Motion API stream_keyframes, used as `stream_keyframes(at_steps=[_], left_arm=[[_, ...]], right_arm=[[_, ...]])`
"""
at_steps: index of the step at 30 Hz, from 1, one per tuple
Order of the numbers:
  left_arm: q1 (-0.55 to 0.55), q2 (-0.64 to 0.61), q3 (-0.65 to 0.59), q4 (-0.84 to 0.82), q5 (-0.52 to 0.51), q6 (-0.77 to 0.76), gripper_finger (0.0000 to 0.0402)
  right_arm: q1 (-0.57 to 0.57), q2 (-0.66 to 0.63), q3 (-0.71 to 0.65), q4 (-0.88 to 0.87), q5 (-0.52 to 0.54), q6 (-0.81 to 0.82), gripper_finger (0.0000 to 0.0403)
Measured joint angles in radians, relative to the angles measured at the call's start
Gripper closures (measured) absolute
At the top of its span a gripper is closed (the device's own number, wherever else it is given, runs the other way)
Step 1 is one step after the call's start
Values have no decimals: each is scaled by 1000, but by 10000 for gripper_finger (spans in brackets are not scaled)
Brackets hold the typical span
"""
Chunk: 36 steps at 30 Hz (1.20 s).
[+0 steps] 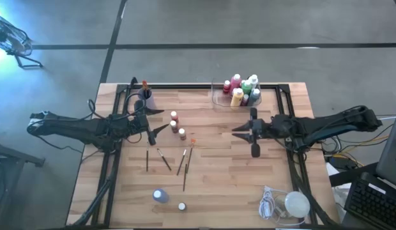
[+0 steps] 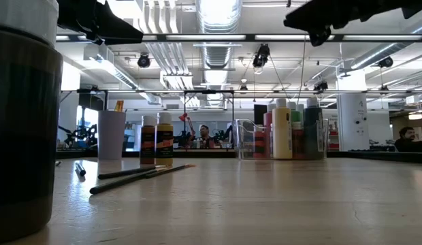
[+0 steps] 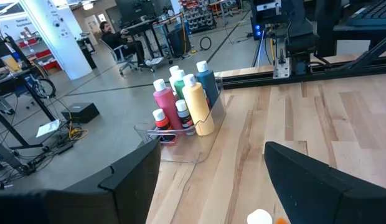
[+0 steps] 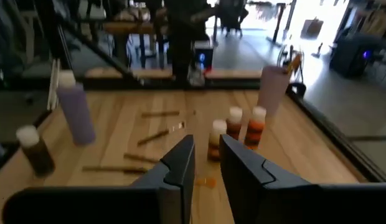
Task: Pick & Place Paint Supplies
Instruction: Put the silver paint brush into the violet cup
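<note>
Two claws aloft: left gripper wide open, empty; right gripper nearly closed, empty. Risk: toppling neighbouring bottles when grabbing one.

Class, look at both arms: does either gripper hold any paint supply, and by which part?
Nothing is held: the left gripper and right gripper are both empty.

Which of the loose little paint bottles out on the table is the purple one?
The purple bottle near the table's front edge, beside a smaller dark bottle. The three bottles mid-table are orange-brown, not purple.
</note>
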Motion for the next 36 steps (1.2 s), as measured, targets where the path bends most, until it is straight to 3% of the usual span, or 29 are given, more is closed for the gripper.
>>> stream_keyframes(at_steps=[15, 22, 31, 36], left_arm=[[0, 0, 0, 21, 0, -7, 110], [0, -1, 3, 81, -8, -46, 110], [0, 10, 4, 89, 4, -43, 110], [-2, 26, 40, -116, 11, -78, 110]], right_arm=[[-20, -314, 0, -417, 3, -17, 393], [-20, -412, -1, -425, 2, -64, 383], [-20, -427, -1, -425, 0, -65, 364], [-20, -427, -1, -425, 0, -65, 352]])
